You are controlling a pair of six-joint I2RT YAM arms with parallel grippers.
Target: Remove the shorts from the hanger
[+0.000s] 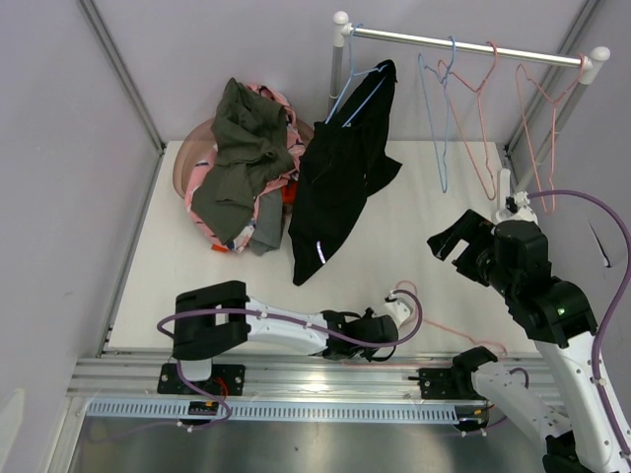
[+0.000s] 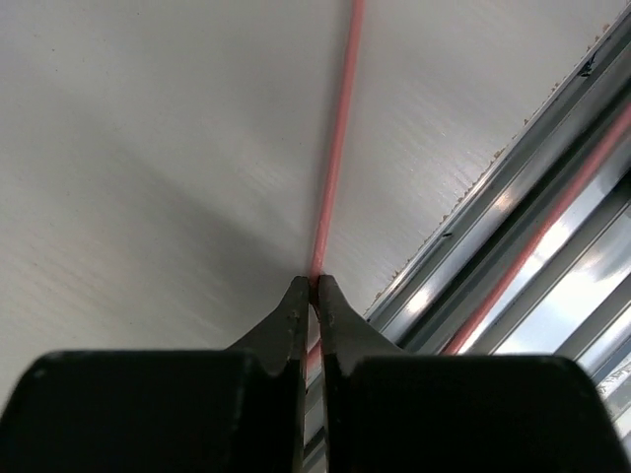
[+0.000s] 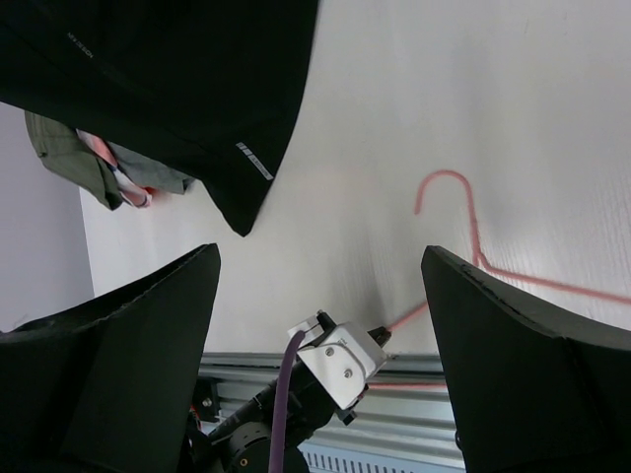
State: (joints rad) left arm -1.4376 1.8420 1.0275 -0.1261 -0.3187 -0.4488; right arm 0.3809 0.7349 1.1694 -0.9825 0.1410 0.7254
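Lying heaped at the upper left of the top view, a pile of shorts [image 1: 246, 163] in olive and patterned pink fills a pinkish tub [image 1: 183, 163]. Right of it, the black shorts [image 1: 340, 187] hang from a blue hanger [image 1: 357, 89] on the rail [image 1: 463, 44]. At lower centre the left gripper [image 2: 313, 288] pinches a pink hanger [image 3: 471, 212] that lies on the table [image 1: 424, 217]. Far right, the right gripper [image 3: 320, 256] gapes wide, holding nothing.

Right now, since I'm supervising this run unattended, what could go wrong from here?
The left end effector is shut on the pink hanger lying by the near edge of the table; dragging it could snag it on the metal rail. The black shorts hang from a blue hanger at the end of the bar, so a sideways pull may slip that hanger off rather than free the shorts.
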